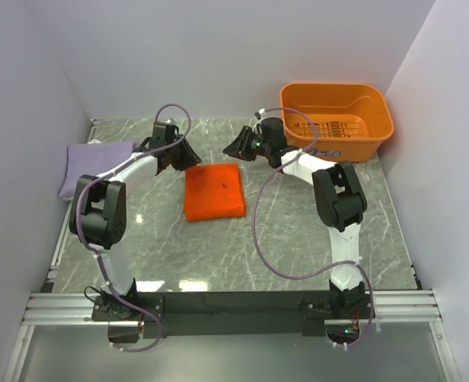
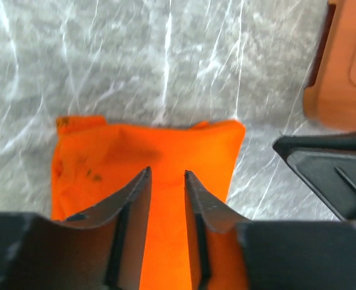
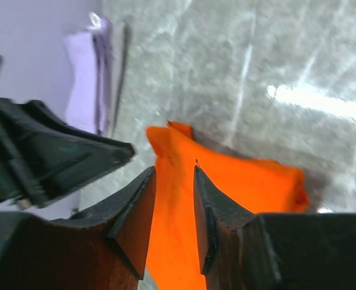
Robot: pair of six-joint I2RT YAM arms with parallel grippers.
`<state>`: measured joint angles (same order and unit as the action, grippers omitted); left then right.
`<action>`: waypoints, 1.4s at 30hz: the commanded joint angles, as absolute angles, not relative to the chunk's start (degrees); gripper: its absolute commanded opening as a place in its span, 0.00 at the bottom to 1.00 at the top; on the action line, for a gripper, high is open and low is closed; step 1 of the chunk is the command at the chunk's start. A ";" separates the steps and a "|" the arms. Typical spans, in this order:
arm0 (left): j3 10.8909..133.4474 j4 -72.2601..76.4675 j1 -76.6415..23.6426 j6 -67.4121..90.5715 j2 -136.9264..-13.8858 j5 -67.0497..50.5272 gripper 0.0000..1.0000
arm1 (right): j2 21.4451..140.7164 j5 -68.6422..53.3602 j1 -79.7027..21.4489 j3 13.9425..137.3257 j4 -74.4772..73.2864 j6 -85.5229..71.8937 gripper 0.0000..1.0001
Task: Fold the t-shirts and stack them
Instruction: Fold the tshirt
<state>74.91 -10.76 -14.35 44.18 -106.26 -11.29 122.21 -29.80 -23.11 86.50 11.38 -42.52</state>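
The bright orange t-shirt point(image 1: 214, 191) lies folded into a square in the middle of the marble table. The pale lavender t-shirt point(image 1: 91, 163) lies folded at the far left by the wall. My left gripper point(image 1: 191, 161) hangs over the orange shirt's far left corner. In the left wrist view the left gripper point(image 2: 167, 174) is open, with only orange cloth point(image 2: 105, 157) showing below the gap. My right gripper point(image 1: 231, 149) hangs just beyond the far right corner. In its wrist view the right gripper point(image 3: 173, 171) is open and empty above the orange shirt point(image 3: 238, 181). The lavender shirt point(image 3: 84, 78) shows there too.
A rigid orange plastic basket point(image 1: 377, 119) stands at the back right, and its edge point(image 2: 347, 66) appears in the left wrist view. The two grippers sit close together, each seen by the other's camera. Walls enclose the table on the left, back and right.
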 commanded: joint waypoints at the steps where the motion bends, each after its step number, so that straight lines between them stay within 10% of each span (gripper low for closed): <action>1: 76.02 -5.98 -13.71 46.67 -109.76 -11.25 0.31 | 122.16 -29.01 -23.73 86.66 18.63 -47.54 0.38; 14: 76.90 -2.90 -10.46 47.99 -120.15 -13.80 0.23 | 128.77 -25.31 -23.55 84.46 17.58 -47.82 0.36; 29: 62.08 -15.81 -13.18 45.44 -93.53 -16.69 0.32 | 105.93 -38.84 -25.22 68.40 17.49 -45.17 0.36; 42: 44.21 -10.55 -15.65 50.53 -95.44 -17.05 0.06 | 116.36 -44.39 -24.70 57.04 17.14 -47.90 0.33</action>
<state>44.95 -11.57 -16.58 49.65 -93.51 -18.44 113.86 -43.09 -26.37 57.30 17.87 -47.16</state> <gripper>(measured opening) 0.082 0.335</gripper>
